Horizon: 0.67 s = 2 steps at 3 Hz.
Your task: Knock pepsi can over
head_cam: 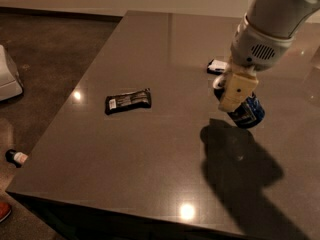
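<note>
The gripper [234,106] is seen over the right part of the bench [150,179], about midway between the far and near edges. It is closed on the can [249,113]. Only one pale finger [235,90] is shown in full; the other is partly seen to its left. The can is held tilted, with its top leaning toward the left edge. The top is covered by the finger, so what is inside the can cannot be told, and the logo is hard to make out. Whether the can's base touches the bench cannot be told. A dark shadow [240,169] is cast on the bench just nearer than the can. The arm [272,29] is cut off at the top right corner. A small black and white thing [217,66] lies beyond the gripper toward the far edge, partly hidden by it. A flat wrapper [128,101] lies well apart, toward the left edge. On the floor past the left edge, a white object [7,79] and a red thing [4,211] are cut off, and a small bottle [16,157] lies between them
</note>
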### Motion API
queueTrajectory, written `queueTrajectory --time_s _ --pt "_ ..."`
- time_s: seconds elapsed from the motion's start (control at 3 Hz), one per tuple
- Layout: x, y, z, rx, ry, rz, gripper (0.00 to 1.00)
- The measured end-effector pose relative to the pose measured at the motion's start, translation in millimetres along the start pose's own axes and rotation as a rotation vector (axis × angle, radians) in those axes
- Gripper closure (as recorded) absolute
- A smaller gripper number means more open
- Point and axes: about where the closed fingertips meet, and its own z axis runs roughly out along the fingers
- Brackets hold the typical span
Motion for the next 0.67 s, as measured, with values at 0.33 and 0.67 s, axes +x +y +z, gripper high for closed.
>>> queueTrajectory --time_s 0.33,0.67 --pt "15 3 14 -0.023 0.110 -0.007 0.83" --pt "19 8 24 -0.030 0.168 -0.034 0.60"
